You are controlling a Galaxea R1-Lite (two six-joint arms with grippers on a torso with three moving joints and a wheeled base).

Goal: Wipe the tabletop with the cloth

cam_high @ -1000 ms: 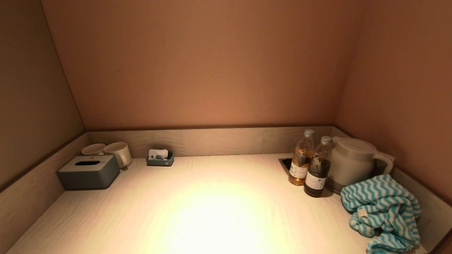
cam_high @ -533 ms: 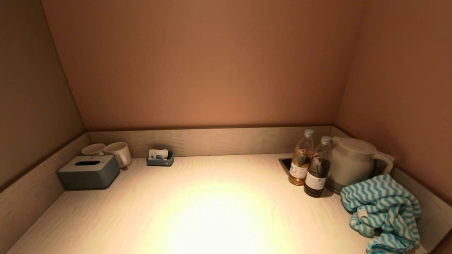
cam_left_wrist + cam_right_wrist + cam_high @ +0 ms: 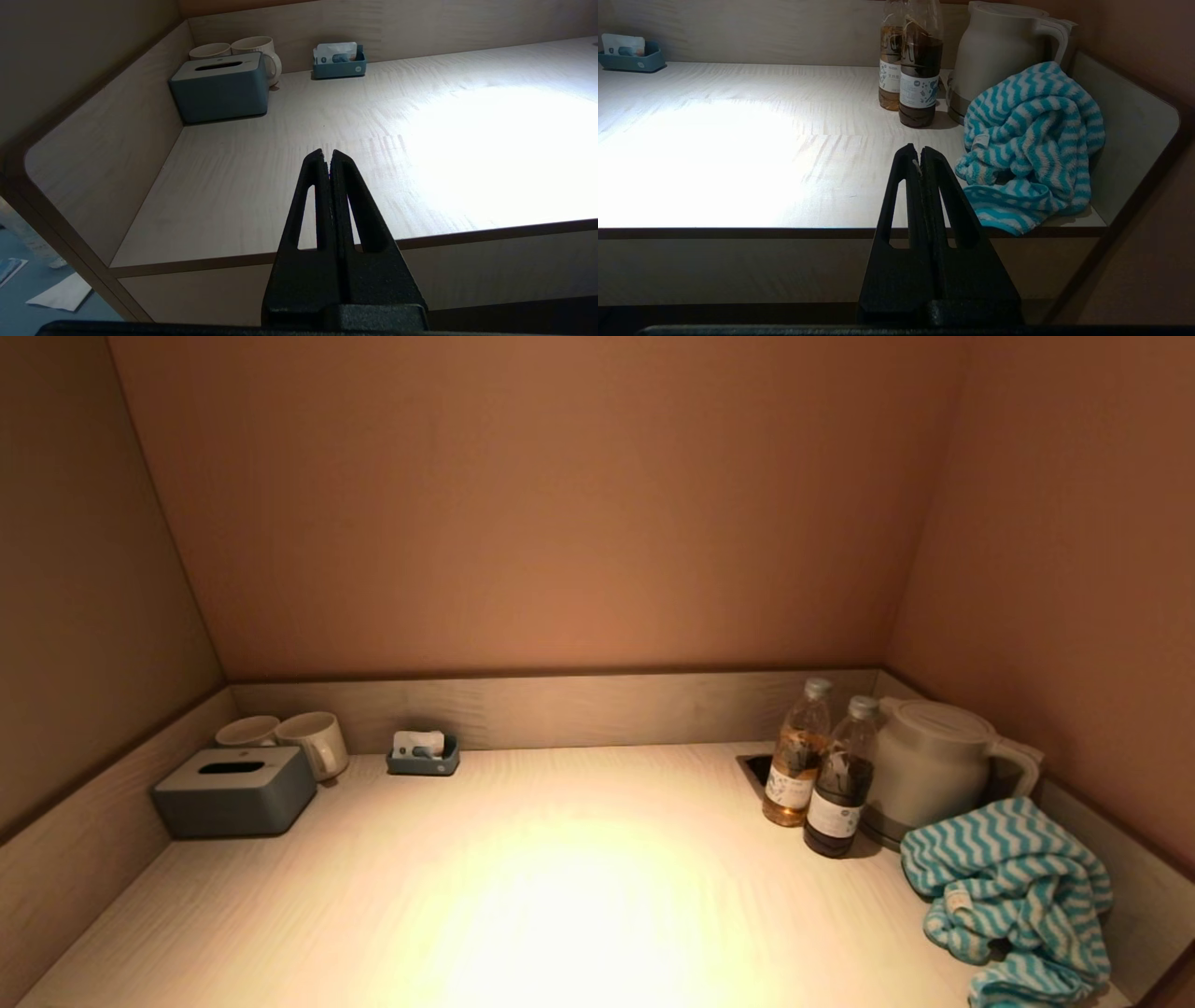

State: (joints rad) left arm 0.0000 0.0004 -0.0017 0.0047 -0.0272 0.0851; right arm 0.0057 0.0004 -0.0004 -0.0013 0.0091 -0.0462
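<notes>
Black fingers of both grippers pressed together, nothing between them: left gripper (image 3: 327,156) and right gripper (image 3: 915,151) sit parked above the level of the tabletop (image 3: 579,896), at its near edge, neither in the head view. Wiping not yet begun, by my reading. Cloth (image 3: 1013,896) lies bunched at the near right corner, against the right rim, one fold drooping over the near edge; closest to the right gripper, so that arm likely takes it. Just behind the cloth: kettle (image 3: 934,765), and left of it two bottles (image 3: 822,770), crowded to the right, probably to leave the middle bare for wiping. Far left: tissue box (image 3: 233,791), two mugs (image 3: 289,737) behind it, small tray (image 3: 425,756) by the far rim.
</notes>
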